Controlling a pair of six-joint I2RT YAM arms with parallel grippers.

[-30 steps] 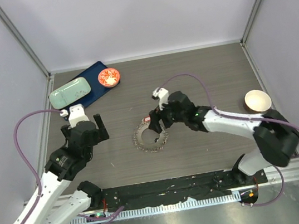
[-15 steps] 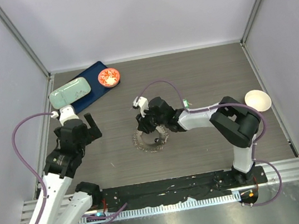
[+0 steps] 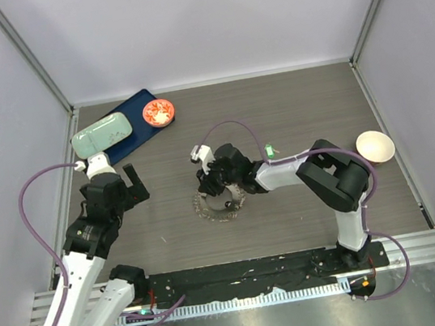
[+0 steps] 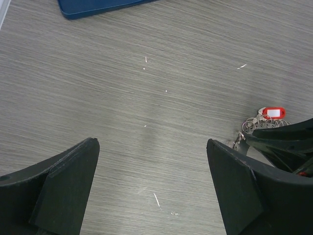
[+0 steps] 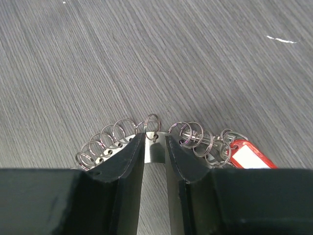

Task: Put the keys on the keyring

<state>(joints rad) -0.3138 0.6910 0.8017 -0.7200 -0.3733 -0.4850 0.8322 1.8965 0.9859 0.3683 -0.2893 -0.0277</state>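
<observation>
The keyring [image 3: 210,208] lies flat mid-table, a grey band [image 5: 155,152] fringed with small split rings. A key with a red tag [image 5: 250,157] hangs on its fringe and also shows in the left wrist view [image 4: 273,112]. My right gripper [image 3: 209,182] reaches down onto the ring's far-left edge. Its jaws [image 5: 155,138] stand a narrow gap apart over the band, with one small split ring [image 5: 152,126] between the tips. I cannot make out a grip. My left gripper [image 3: 118,180] hovers left of the ring, wide open [image 4: 150,143] over bare table.
At the back left a blue tray [image 3: 134,139] carries a pale green case [image 3: 101,134], and a red bowl [image 3: 158,112] stands at the tray's right end. A cream bowl [image 3: 374,145] sits at the right. Grey walls close the table on three sides.
My right arm has stretched left across the keyring and its jaws have narrowed from wide to a slim gap. The left arm drew back slightly and stays open.
</observation>
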